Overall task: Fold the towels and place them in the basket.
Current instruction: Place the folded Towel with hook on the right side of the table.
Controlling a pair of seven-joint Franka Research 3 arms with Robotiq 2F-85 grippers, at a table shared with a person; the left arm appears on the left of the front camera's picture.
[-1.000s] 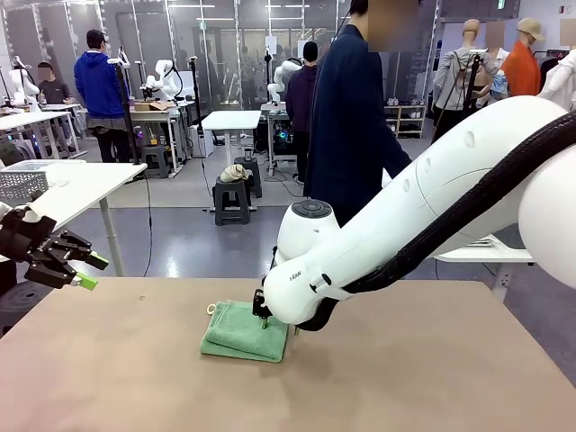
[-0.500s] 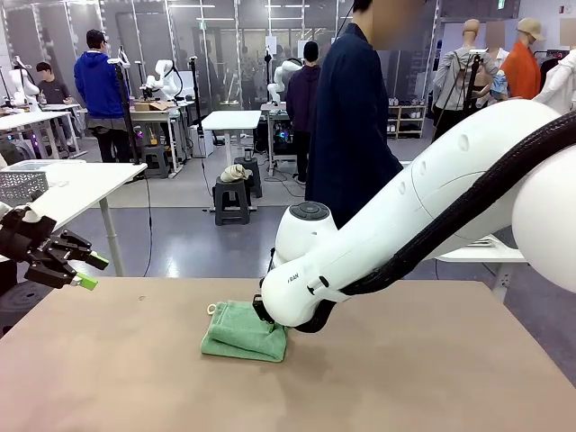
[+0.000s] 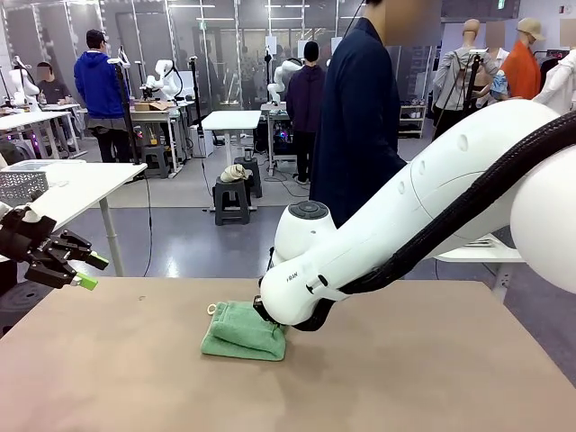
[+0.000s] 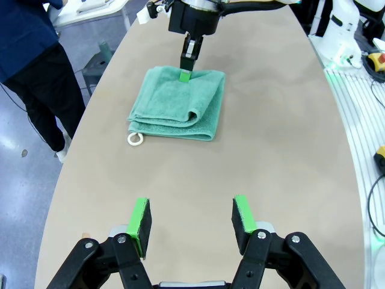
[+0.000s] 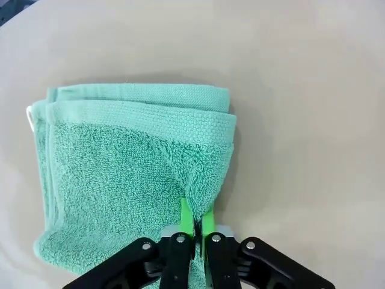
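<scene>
Towel (image 5: 120, 174), folded mint-green terry (white corner loop (image 4: 136, 139)), is pinched by right gripper (image 5: 197, 212); left gripper (image 4: 191, 217) stands spread.

Bare table (image 3: 450, 378) lies open to the left and on the near side of the folded towel (image 3: 236, 333), but the white right arm (image 3: 405, 216) bends low over the towel's right end and a person (image 3: 360, 108) stands just beyond the far edge.
</scene>
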